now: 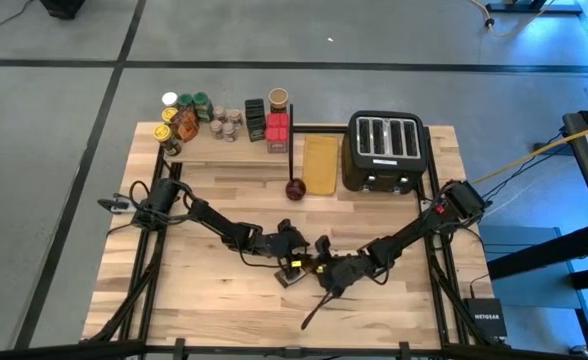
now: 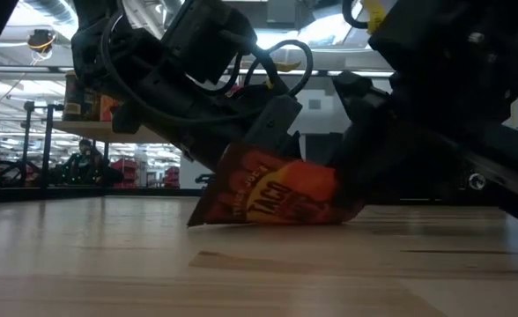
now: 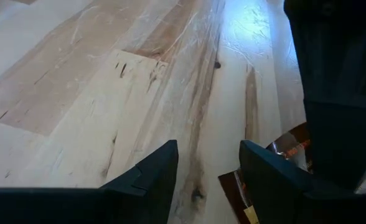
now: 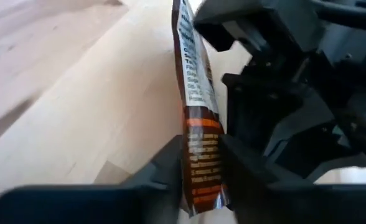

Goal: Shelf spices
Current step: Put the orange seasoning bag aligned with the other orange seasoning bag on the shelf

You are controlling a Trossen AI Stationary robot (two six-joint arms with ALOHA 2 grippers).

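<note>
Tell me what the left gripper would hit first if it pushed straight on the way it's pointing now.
Probably bare tabletop. In its wrist view the left gripper has open fingers with only wood ahead between them; the taco seasoning packet and the right gripper sit off to one side. Depth is unclear, so they might be clipped.

Both arms reach low to the table's near middle. The right gripper (image 4: 198, 168) pinches a flat packet (image 4: 198, 124) edge-on; the left gripper (image 3: 208, 168), just left, stands parted, fingers empty.
</note>
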